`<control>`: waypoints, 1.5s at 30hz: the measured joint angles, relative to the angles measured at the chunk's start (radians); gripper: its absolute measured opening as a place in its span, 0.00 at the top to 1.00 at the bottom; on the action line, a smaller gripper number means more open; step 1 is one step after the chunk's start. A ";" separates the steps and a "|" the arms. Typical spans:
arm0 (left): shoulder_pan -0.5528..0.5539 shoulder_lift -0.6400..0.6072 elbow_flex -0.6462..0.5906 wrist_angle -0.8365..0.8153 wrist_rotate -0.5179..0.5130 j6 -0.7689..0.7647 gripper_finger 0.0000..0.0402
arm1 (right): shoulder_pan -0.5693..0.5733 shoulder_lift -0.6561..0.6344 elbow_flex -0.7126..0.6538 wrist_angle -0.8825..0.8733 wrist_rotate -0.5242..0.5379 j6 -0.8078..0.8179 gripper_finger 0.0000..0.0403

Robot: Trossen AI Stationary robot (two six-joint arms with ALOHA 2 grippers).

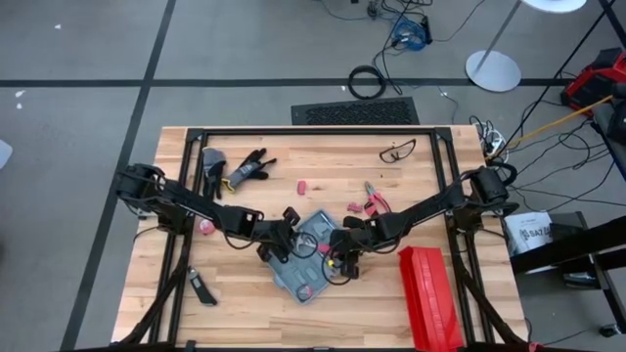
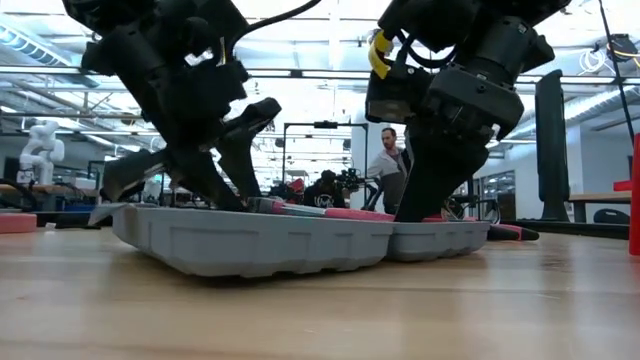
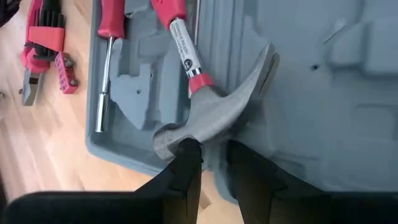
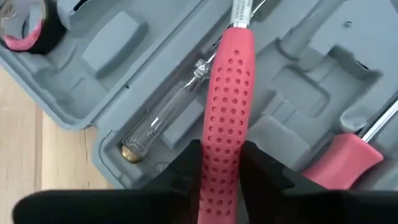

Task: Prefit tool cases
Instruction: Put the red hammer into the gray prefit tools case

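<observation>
The blue-grey tool case (image 1: 308, 256) lies open on the table's middle, grey moulded slots up; in the low view its tray (image 2: 250, 240) rests flat on the wood. A hammer with a steel head (image 3: 214, 115) and a pink perforated handle (image 4: 227, 93) lies across the case. My left gripper (image 3: 211, 149) is part open by the head at the case's left side. My right gripper (image 4: 221, 152) is shut on the handle at the case's right side. A pink-handled nut driver (image 3: 107, 56) and a clear-handled screwdriver (image 4: 165, 121) sit in slots. My left gripper has the hammer's steel head (image 3: 208, 138) just beyond its two fingertips, near where the neck joins it. The fingers slant down from the table's left side. The head sits over the case's moulded slots. My right gripper pinches the pink perforated handle (image 4: 219, 171) between its two fingers, toward its free end. The fingers slant down from the table's right side and lie across the handle. The handle lies along the case's inside, just above the rim.
A long red ribbed box (image 1: 430, 293) stands right of the case. Pink pliers and a bit holder (image 3: 43, 53) lie on the wood by the case. Gloves (image 1: 245, 168) and safety glasses (image 1: 396, 151) lie farther back; a knife (image 1: 202, 288) near left.
</observation>
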 joint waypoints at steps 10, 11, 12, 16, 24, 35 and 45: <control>0.002 -0.078 0.002 0.052 -0.014 -0.043 0.77 | -0.053 -0.020 0.002 0.085 -0.185 0.230 0.93; 0.002 -0.078 0.005 0.073 -0.016 -0.043 0.77 | -0.062 -0.020 0.003 0.103 -0.216 0.250 0.96; 0.003 -0.079 0.006 0.081 -0.016 -0.043 0.77 | -0.071 -0.020 0.002 0.113 -0.242 0.263 0.98; 0.001 -0.079 0.016 0.094 -0.005 -0.042 0.77 | -0.102 -0.020 0.002 0.198 -0.315 0.289 0.99; 0.008 -0.079 0.026 0.138 -0.008 -0.045 0.77 | -0.144 -0.020 0.002 0.213 -0.398 0.295 1.00; 0.007 -0.081 0.180 0.037 -0.050 -0.130 0.77 | -0.157 -0.021 0.002 0.282 -0.449 0.306 1.00; 0.008 -0.081 0.211 -0.206 -0.056 -0.199 0.77 | -0.102 -0.154 0.001 0.061 -0.293 0.241 1.00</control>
